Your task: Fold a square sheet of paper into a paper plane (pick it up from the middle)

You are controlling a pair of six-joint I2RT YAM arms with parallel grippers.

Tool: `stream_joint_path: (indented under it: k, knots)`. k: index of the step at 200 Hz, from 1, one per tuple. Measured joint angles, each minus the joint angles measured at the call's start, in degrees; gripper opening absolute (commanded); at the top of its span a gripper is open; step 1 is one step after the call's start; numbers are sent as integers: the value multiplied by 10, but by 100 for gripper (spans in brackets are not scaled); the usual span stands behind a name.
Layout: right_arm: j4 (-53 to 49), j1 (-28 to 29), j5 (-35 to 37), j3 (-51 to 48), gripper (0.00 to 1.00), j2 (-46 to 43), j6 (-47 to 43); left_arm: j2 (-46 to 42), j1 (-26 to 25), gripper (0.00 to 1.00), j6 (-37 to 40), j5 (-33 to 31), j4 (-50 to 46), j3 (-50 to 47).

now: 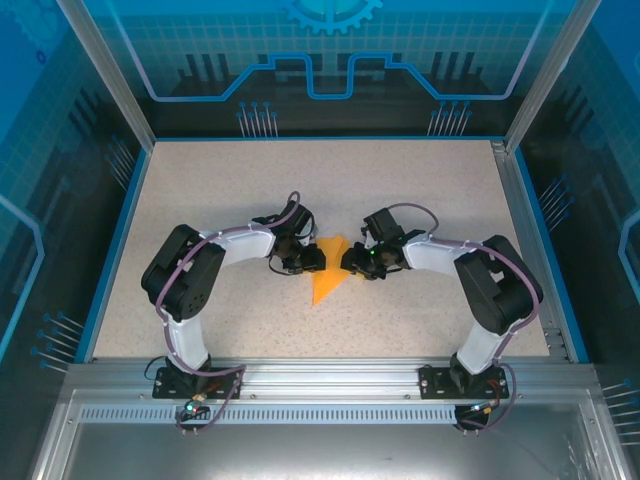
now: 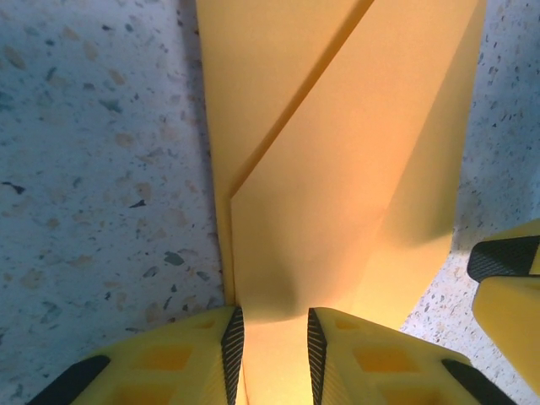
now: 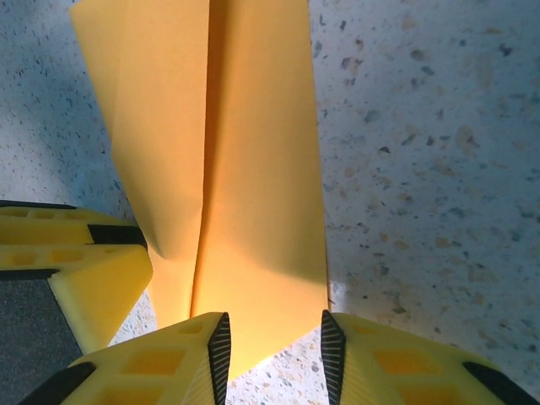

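1. On the speckled table (image 1: pixel 230 200), near its middle, lies the orange-yellow sheet of paper (image 1: pixel 326 283). It is folded into a narrow pointed shape, with the point towards the near edge and slightly to the left.
2. Both arms reach inward from their bases and meet over the wider, far part of the paper. The left gripper (image 1: pixel 312 258) is at its left side and the right gripper (image 1: pixel 352 261) at its right side, the two close together.
3. Left wrist view: the paper (image 2: pixel 337 169) shows a diagonal fold line with one layer lying over another. It runs down into the gap of the left gripper (image 2: pixel 275 325) and fills that gap from one black pad to the other.
4. Left gripper state: the jaws stand narrowly apart. Whether they pinch the paper cannot be told.
5. At the right edge of that view, one yellow finger (image 2: pixel 506 295) of the right gripper stands just beside the paper.
6. Right wrist view: the paper (image 3: pixel 236 152) shows a long centre crease. Its lower edge ends inside the gap of the right gripper (image 3: pixel 274 333), with bare table showing below it between the pads.
7. Right gripper state: the jaws are narrowly apart and straddle the paper's edge without clamping it.
8. A finger (image 3: pixel 76 270) of the left gripper stands at the left of that view, against the paper's edge.
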Motion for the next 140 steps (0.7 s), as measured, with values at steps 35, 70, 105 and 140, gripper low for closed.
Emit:
stream_joint_path:
  k: [35,70,105,140]
  knots:
    - [3,0,0,0,34,2,2,0,0,30,-2,10,0,-2]
    - [8,0,0,0,22,1,4,-1,0,30,-4,17,4,-3]
    - [40,0,-20,0,13,1,4,-1,0,29,-4,17,3,-3]
    - [73,0,-39,19,11,21,4,-1,0,29,-4,17,4,-4]
